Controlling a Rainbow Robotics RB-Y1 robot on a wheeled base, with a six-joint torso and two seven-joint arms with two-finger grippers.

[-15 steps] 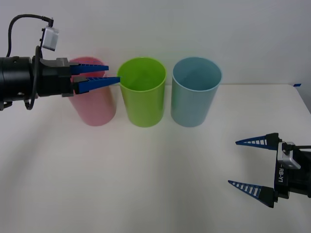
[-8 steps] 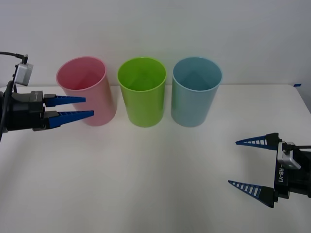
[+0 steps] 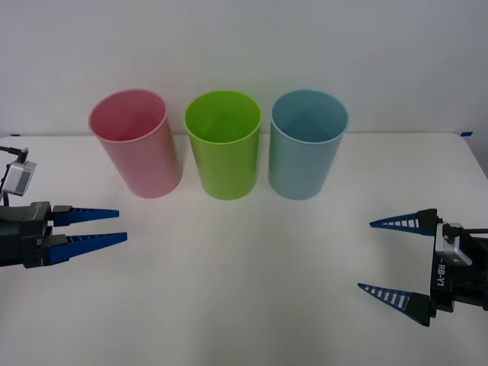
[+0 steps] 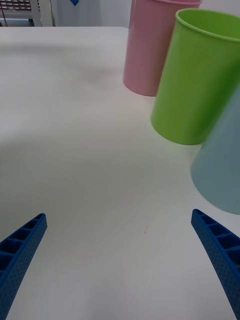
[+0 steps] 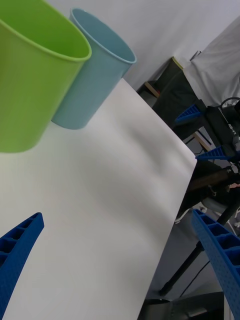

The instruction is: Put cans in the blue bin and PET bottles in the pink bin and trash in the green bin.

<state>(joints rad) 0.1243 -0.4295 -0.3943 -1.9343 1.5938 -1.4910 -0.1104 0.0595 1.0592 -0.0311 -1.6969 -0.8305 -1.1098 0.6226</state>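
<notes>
Standing in a row near the far edge of the white table [image 3: 244, 290] are three tall bins, each upright and open at the top. The pink bin [image 3: 137, 145] is placed on the robot's left, the green bin [image 3: 223, 145] in the middle and the blue bin [image 3: 307, 145] on the right. The green and blue bins are set just beside one another, and a slightly wider gap is seen between the pink and the green. Inside the bins only smooth walls can be made out from the front view; their bottoms cannot be judged. The left gripper [image 3: 111, 226] is held low at the table's left edge, in front of the pink bin and well apart from it, with its blue ribbed fingers pointing toward the right and spread wide open; nothing is held between them. The right gripper [image 3: 375, 255] is kept at the table's right side, near the front, well apart from the blue bin, with its fingers spread wide and pointed toward the left, and nothing is gripped there either. In the right wrist view the pink, green and blue bins are seen beyond the spread fingers [image 4: 22, 245], over bare table.
</notes>
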